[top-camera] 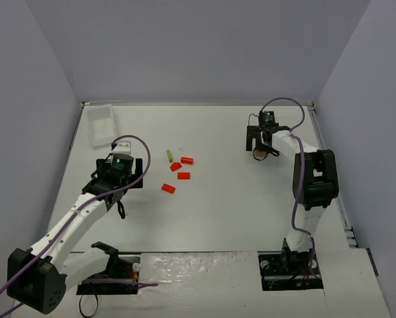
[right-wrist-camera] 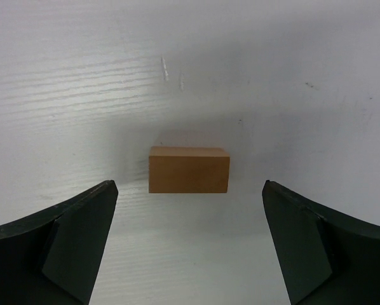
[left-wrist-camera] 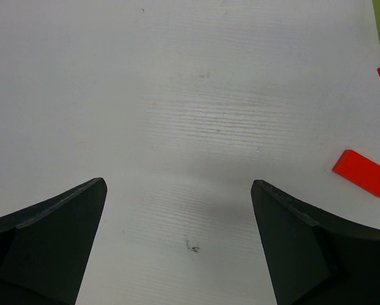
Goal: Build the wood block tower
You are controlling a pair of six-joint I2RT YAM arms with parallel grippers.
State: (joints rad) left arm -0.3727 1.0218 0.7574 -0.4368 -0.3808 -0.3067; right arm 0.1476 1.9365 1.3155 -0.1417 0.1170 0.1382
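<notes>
A tan block point(right-wrist-camera: 189, 169) lies flat on the table just ahead of my right gripper point(right-wrist-camera: 190, 196), whose jaws stand wide open on either side of it without touching it. From above, the right gripper point(top-camera: 259, 147) hangs over that tan block point(top-camera: 257, 155) at the back right. Several red-orange blocks point(top-camera: 183, 175) and a yellow-green stick point(top-camera: 169, 156) lie scattered mid-table. My left gripper point(top-camera: 137, 177) is open just left of them, over bare table. In the left wrist view, the left gripper point(left-wrist-camera: 178, 185) holds nothing; a red block point(left-wrist-camera: 363, 173) lies to its right.
A clear white plastic tray point(top-camera: 102, 122) sits at the back left corner. Grey walls enclose the table on three sides. Both arm bases stand at the near edge.
</notes>
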